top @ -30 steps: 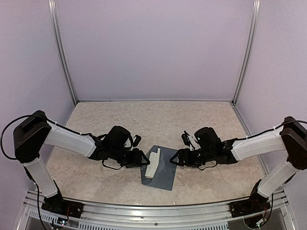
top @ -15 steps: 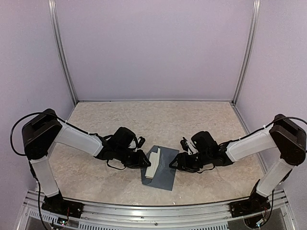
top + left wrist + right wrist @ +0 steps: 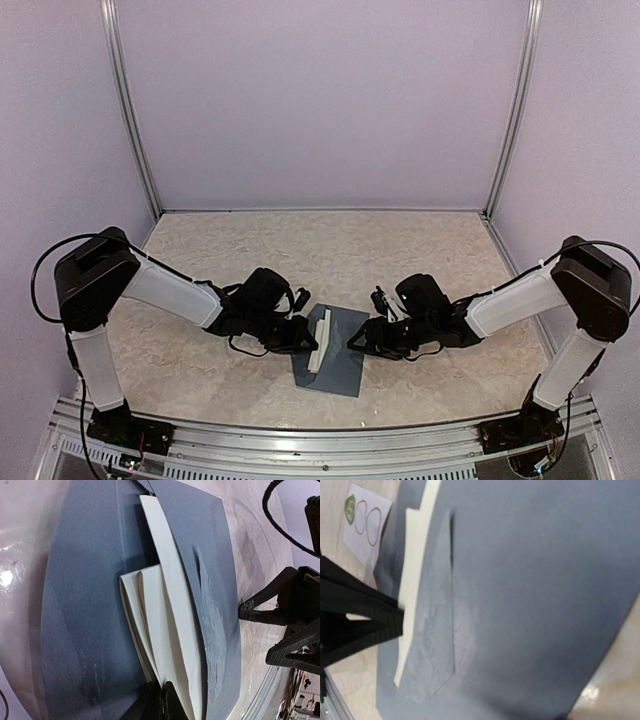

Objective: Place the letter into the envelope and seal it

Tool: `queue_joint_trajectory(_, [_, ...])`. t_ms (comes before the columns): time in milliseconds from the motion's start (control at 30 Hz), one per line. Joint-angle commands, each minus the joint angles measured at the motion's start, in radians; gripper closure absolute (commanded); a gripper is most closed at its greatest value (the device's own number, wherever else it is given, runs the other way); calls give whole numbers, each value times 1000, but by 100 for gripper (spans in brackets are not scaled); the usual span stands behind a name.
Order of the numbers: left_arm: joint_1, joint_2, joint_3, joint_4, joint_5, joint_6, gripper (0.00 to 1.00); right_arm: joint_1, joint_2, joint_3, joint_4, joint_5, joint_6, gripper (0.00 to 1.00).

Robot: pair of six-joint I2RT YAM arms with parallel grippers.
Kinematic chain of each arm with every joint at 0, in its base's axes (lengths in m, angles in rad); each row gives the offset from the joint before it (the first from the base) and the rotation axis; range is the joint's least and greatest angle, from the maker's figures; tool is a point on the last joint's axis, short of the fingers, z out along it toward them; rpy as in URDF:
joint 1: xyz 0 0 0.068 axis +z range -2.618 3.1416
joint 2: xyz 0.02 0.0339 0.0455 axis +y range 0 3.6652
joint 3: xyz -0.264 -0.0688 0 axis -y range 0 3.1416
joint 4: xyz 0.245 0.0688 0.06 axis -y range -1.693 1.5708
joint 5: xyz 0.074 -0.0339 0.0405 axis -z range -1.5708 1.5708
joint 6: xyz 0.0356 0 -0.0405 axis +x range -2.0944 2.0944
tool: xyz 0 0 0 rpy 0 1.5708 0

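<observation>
**Left pinched, right spread**

The folded cream paper letter [image 3: 320, 338] is pinched by the left tool [image 3: 305, 340] atop the slate blue-grey paper envelope [image 3: 346, 362], laid flat by the surface's [image 3: 330, 250] near edge. The right tool [image 3: 357, 343] is spread beside it.

Left pincer [image 3: 304, 340] closed onto letter [image 3: 321, 340], letter slid further into envelope, right pincer [image 3: 357, 342] nearer
</observation>
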Motion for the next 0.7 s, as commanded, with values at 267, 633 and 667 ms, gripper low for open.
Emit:
queue_joint_trajectory(267, [-36, 56, 21, 87, 39, -36, 100, 5, 48, 12, -24, -4, 10, 42])
queue_joint_trajectory(633, [-33, -237, -75, -45, -227, 14, 55, 11, -112, 35, -129, 95, -105, 40])
queue_joint_trajectory(667, [-27, -279, -92, -59, -239, 8, 51, 16, -122, 44, -137, 103, -124, 41])
